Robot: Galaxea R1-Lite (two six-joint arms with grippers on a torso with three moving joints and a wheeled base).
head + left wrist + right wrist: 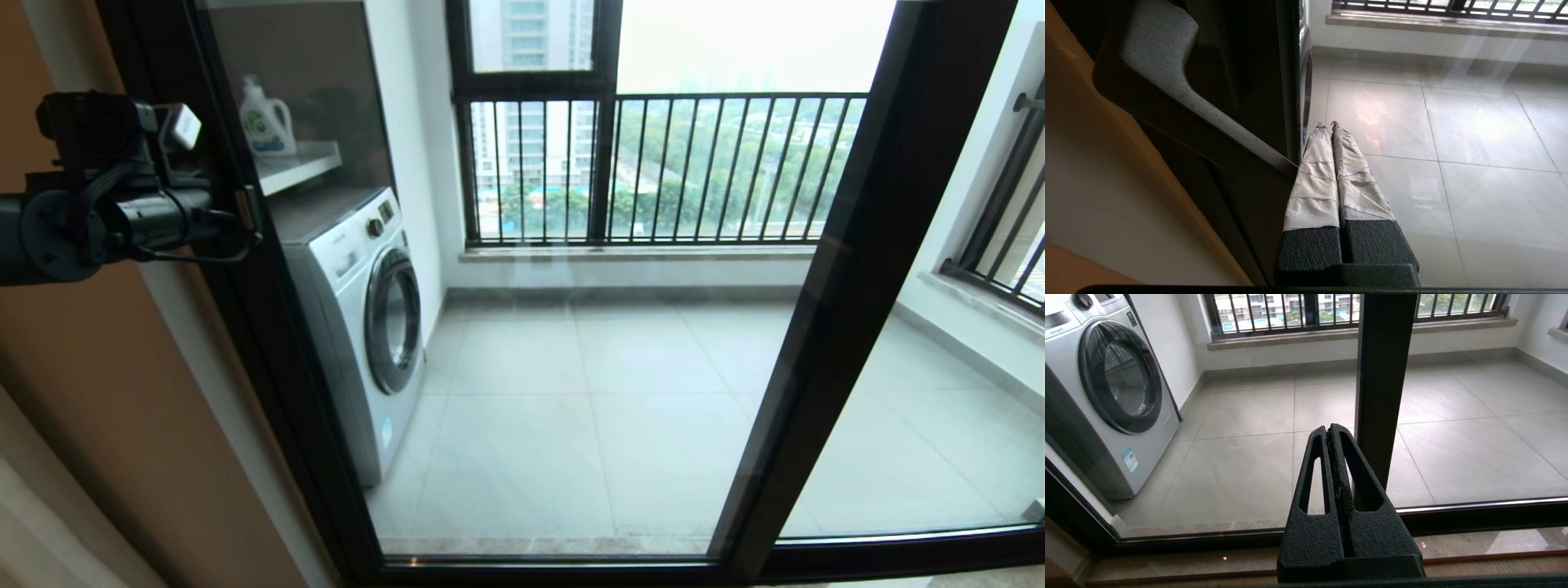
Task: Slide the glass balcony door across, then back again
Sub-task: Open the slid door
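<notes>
Left gripper [1327,124], fingers pressed together on nothing, sits against the glass balcony door [571,343] beside its black latch handle [1180,102].
Right gripper [1333,435] is likewise closed and empty, low before the floor track. At ten o'clock behind the glass stands a washing machine [367,318], a detergent bottle [265,118] shelved above; a black-barred railing [661,163] runs at twelve. Clear glass, slim black frame, its left upright at the wall, its right upright [849,269] at three o'clock.
</notes>
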